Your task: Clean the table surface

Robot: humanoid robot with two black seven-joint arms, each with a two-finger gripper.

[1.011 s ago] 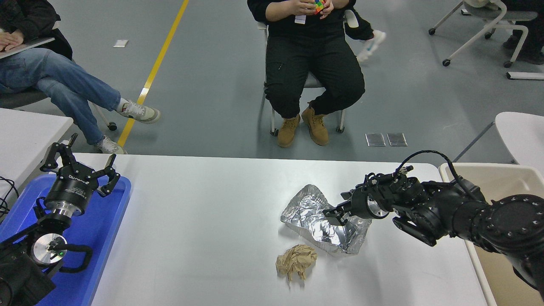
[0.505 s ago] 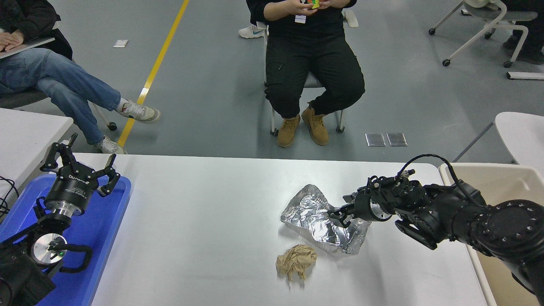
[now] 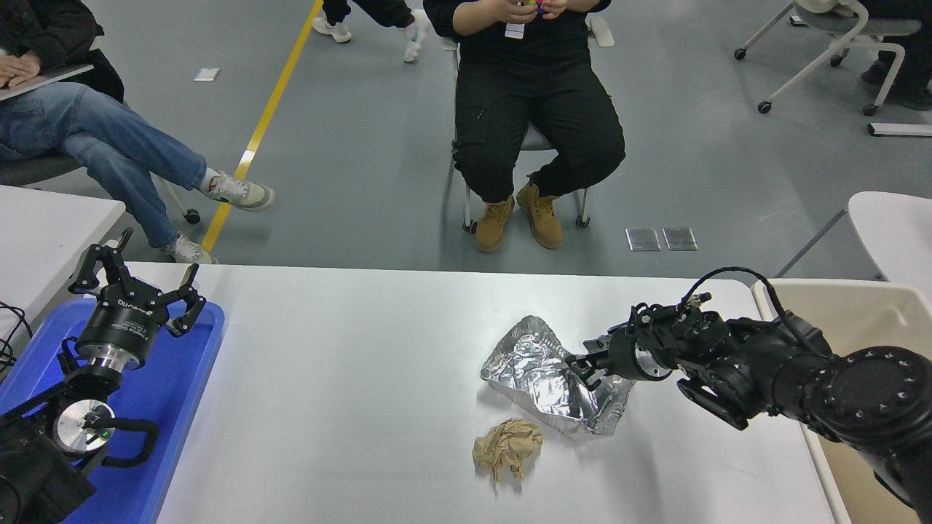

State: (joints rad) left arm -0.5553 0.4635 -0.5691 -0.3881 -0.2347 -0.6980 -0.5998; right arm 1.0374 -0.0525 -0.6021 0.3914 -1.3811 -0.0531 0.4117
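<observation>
The white table surface (image 3: pixel 349 407) carries two pieces of litter right of centre: a crumpled sheet of silver foil (image 3: pixel 539 371) and, just in front of it, a ball of brown paper (image 3: pixel 507 449). My right gripper (image 3: pixel 581 368) reaches in from the right and hangs at the foil's upper right edge, its jaws open with a small gap over the foil. The brown paper lies apart from it, lower left. At the far left my left gripper (image 3: pixel 138 280) stays parked above the blue tray, fingers spread open and holding nothing.
A blue plastic tray (image 3: pixel 186 393) lies on the table's left end under the left arm. A beige bin (image 3: pixel 859 306) stands off the right edge behind the right arm. One person sits beyond the far edge, another at the upper left.
The right gripper has drawn back slightly to the right and down at the foil's edge. Foil, paper ball and left arm have not moved.
</observation>
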